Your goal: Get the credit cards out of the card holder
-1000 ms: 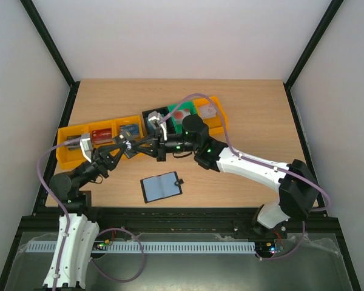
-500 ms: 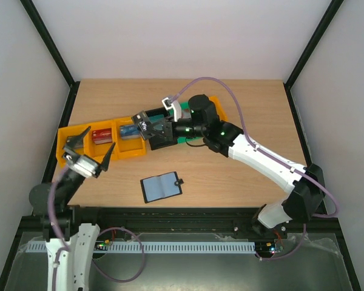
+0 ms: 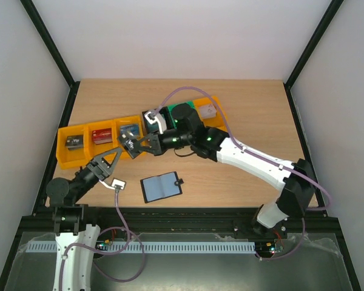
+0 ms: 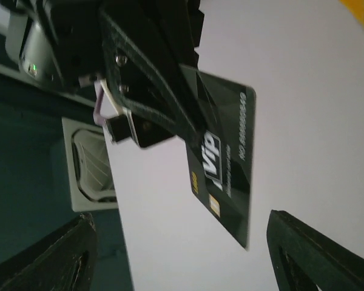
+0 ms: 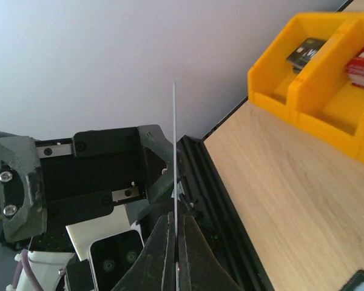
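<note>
Showing only its thin edge in the right wrist view, the credit card (image 4: pixel 224 170) reads as black with "Vip" from the left wrist. The open card holder (image 3: pixel 161 187) lies on the table (image 3: pixel 242 109) near the front edge, its pocket contents unclear. The left gripper (image 3: pixel 108 159) has its jaws spread wide and empty, just beside the card. The right gripper (image 5: pixel 175 219) is clamped on the card, with its arm stretched leftward by the yellow bins (image 3: pixel 65 159).

Lab test cell: white panel walls (image 3: pixel 188 36), black frame struts (image 3: pixel 50 41), wooden table (image 3: pixel 249 103).
</note>
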Tool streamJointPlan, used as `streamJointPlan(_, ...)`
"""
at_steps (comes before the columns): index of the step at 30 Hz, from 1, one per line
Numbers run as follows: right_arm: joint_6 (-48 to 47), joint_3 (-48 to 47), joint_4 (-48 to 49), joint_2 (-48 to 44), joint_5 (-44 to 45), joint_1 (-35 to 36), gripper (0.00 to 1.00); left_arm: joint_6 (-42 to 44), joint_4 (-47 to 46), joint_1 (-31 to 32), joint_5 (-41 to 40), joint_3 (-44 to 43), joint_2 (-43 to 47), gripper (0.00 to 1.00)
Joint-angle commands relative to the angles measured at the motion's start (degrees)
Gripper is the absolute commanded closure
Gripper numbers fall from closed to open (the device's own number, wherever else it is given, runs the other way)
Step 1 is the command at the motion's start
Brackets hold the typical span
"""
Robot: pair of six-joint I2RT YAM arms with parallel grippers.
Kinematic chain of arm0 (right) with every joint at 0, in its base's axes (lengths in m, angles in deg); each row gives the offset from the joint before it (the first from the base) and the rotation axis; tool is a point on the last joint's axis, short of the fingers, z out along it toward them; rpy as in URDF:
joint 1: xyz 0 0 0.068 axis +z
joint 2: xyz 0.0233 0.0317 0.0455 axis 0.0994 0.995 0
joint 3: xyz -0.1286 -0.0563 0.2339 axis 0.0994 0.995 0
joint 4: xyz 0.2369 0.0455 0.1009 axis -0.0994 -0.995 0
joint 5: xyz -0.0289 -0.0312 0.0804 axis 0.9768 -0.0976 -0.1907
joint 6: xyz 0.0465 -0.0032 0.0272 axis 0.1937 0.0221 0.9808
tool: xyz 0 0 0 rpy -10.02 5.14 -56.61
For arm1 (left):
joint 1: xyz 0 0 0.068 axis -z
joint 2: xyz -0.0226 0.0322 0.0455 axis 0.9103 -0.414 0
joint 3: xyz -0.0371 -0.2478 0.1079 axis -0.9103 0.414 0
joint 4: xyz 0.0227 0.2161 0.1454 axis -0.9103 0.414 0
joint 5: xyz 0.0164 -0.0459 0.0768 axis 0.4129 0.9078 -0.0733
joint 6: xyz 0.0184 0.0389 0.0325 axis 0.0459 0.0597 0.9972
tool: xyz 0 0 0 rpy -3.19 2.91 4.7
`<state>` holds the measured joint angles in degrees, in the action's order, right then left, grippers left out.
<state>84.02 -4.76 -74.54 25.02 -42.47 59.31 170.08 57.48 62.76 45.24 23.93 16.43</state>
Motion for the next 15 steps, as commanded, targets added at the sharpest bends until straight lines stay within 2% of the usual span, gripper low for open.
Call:
streamJointPlan(1,1.32,-4.57,2.92,3.21,-2.37,2.35,0.98,14.73,3.71,0.06,4.62,-2.74,-0.31,0.26)
streamJointPlan(5,0.76,-6.4,2.88,4.77,-3.38,3.89,0.98,15.03,9.98,0.06,2.52,-4.41,-0.15,0.41)
streamJointPlan(11,0.24,-7.01,2.39,5.15,-4.68,4.3,0.98,14.3,11.97,0.06,1.75,-4.86,0.12,0.67)
streamJointPlan(12,0.16,-6.97,2.36,5.1,-4.68,4.3,0.98,14.19,12.17,0.06,1.81,-5.03,0.07,0.74)
streamJointPlan(14,-0.4,-7.02,1.66,5.01,-3.88,4.23,0.98,13.59,12.54,0.06,2.17,-5.26,0.17,0.95)
streamJointPlan(15,-0.76,-7.18,1.16,4.99,-3.32,4.24,0.98,12.96,12.84,0.03,2.24,-5.32,0.31,0.97)
